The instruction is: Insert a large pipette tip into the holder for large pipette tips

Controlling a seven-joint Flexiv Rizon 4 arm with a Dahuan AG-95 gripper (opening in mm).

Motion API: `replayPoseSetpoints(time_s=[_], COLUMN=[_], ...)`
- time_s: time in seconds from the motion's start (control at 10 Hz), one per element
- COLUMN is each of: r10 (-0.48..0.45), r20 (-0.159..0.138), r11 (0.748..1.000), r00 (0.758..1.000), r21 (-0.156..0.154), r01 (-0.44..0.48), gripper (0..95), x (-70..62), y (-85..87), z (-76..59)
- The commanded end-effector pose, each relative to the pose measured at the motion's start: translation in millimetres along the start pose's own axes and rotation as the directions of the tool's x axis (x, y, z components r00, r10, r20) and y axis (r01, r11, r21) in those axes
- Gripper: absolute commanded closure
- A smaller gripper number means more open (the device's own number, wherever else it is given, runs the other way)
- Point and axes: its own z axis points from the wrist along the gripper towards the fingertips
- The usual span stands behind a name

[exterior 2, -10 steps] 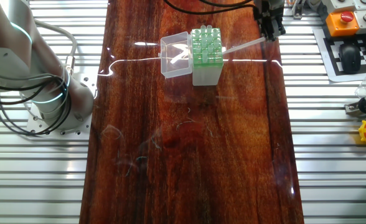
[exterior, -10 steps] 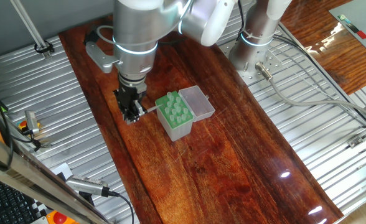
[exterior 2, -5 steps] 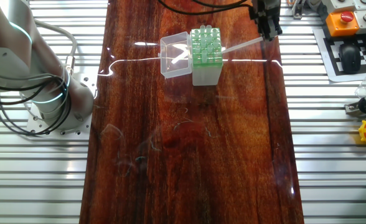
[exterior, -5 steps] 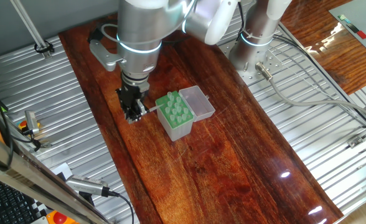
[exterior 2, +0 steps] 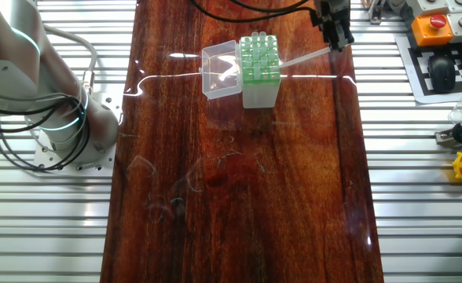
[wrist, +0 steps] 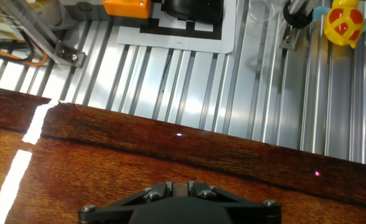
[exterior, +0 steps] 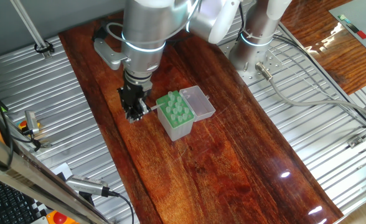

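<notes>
Tool [exterior 2: 335, 38] clamps the large pipette tip [exterior 2: 304, 56] by its thick end, beside the holder [exterior 2: 260, 72].

We see a thick silver-grey arm [exterior: 147, 25] of round metal segments, with a thin glowing pale blue ring around the wrist section well above the jaws. Beyond it a glossy white curved link joins a second silver column with the same ring, standing on a perforated metal base plate [exterior: 264, 62]. A grey bracket [exterior: 108, 55] juts from the wrist, with a black cable looped by it. The gripper [exterior: 134, 109] is black and blocky; from the hand view, its black housing [wrist: 178, 202] carries small silver screws.
</notes>
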Motion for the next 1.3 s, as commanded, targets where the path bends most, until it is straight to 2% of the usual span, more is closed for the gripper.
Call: replayPoseSetpoints(time_s=[0.1, 1.3], r10=[-0.005, -0.012], r20=[0.008, 0.035], r11=[1.0, 1.0], r00=[1.0, 0.999], r21=[0.003, 0.008], r01=[0.005, 0.012], gripper=[95.0, 95.0], x=[0.1, -2.6], y=[-0.3, 2.6], z=[0.1, -2.0])
